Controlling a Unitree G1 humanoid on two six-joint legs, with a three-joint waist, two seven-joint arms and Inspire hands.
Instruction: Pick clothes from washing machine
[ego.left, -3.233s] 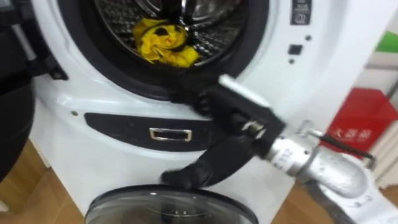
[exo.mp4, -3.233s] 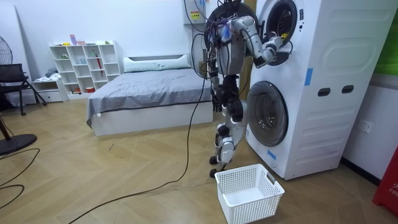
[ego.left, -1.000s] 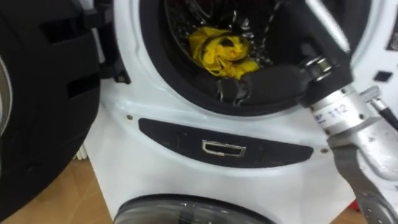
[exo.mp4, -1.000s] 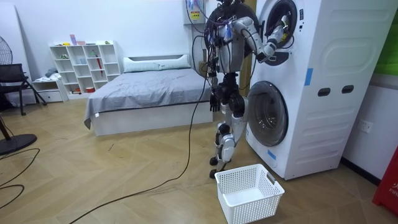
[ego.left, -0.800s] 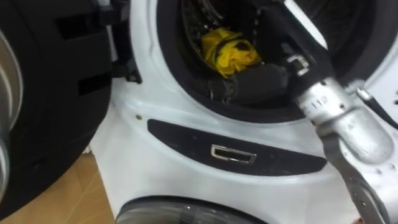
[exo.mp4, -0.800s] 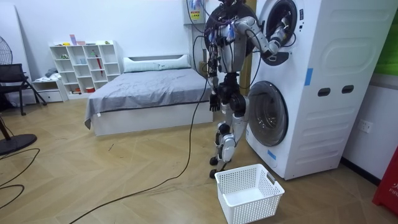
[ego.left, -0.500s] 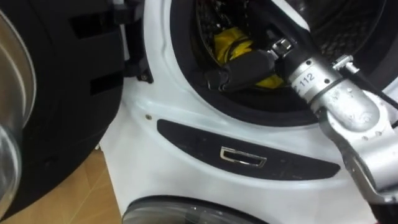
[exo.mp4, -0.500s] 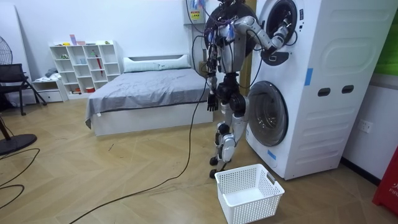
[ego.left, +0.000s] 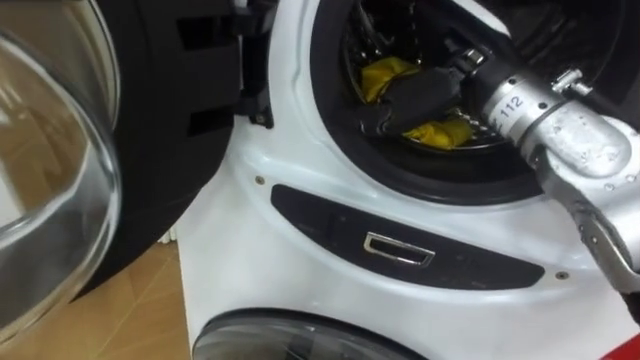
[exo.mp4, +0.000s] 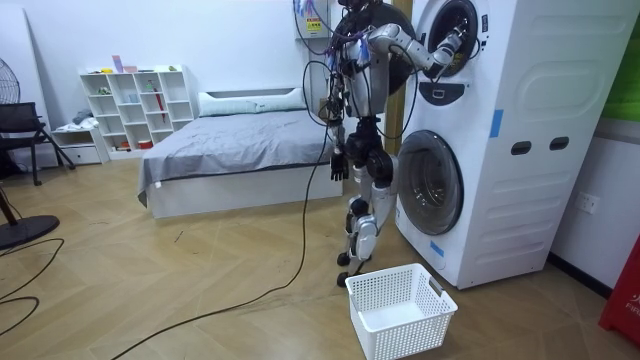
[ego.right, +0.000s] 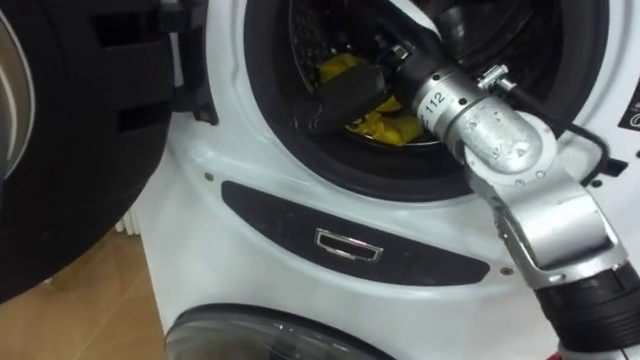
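Because the yellow garment is a small crumpled piece of cloth, it is judged light, soft and limp. It will fold and sag when lifted and is not fragile. It may snag on the metal drum or drag on the dark door seal on the way out. The best hold is judged to be a raised bunch of folds at the top of the heap. Gather this into the palm rather than pinching a thin edge, so that the whole piece comes away together.

The garment lies low in the drum of the upper washing machine, near the front of the opening. The right hand enters the opening from the right and lies directly over the garment, covering its middle. Yellow cloth shows at the far left of the hand and at its near right, under the wrist. Hand and cloth appear to touch. The hand is open and has not closed on the cloth.

The round door stands open at the left. The left hand hangs beside the robot's hip. A white basket stands on the floor near the robot's feet.
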